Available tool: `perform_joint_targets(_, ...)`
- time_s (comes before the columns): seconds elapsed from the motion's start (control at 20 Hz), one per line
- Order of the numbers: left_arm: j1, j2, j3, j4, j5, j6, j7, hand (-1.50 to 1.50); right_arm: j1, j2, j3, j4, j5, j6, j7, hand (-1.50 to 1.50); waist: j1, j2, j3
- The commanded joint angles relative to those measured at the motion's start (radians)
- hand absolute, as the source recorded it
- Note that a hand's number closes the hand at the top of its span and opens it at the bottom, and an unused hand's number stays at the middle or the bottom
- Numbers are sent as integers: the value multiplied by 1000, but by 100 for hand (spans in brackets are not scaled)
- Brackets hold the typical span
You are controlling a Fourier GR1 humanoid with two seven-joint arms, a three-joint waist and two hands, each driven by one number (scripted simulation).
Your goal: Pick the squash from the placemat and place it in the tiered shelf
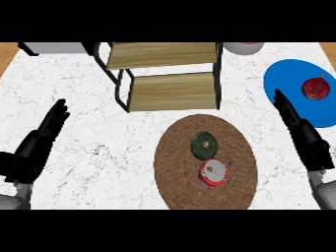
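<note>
From where I stand, the squash (pixel 204 143), a small dark green round one, sits on the brown round placemat (pixel 181 187) near its middle. Nobody has hold of it. Just below it is a red-rimmed round thing with a white top (pixel 214 172), so close I cannot tell whether the two touch. That closeness looks like the awkward part: whichever hand goes in will want to come at the squash from the far or open side so as not to nudge its neighbour. The right hand (pixel 305 135) is off to the right of the mat, fingers straight and pointing away, holding nothing, its tips lying over the near-left rim of the blue plate (pixel 290 78). The left hand (pixel 34 145) mirrors it far out on the left of the marbled surface (pixel 97 157), also flat-fingered and empty. Both look parked, I'd say, with the pick not yet begun. The right hand is nearer the squash. The blue plate holds a single red fruit (pixel 316 88), apple-like. The tiered shelf (pixel 174 91) stands straight beyond the mat, a black frame with two wooden boards stepped one behind the other, and I see nothing on either board, so there is room for the squash.
</note>
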Motion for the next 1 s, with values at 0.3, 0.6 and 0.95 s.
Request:
perform_joint_targets(0.3,114,-53,62,109,109,63,194,0,186,-178,-176,43,222,-343,95,150,-96,23,-43)
perform_joint_targets(0.6,-11,-89,61,135,114,59,342,0,358,68,-143,-285,145,-470,127,-150,-32,8,-26)
perform_joint_targets(0.95,39,-79,82,97,131,28,364,0,508,-39,-10,-536,212,-315,188,-150,-27,6,-27)
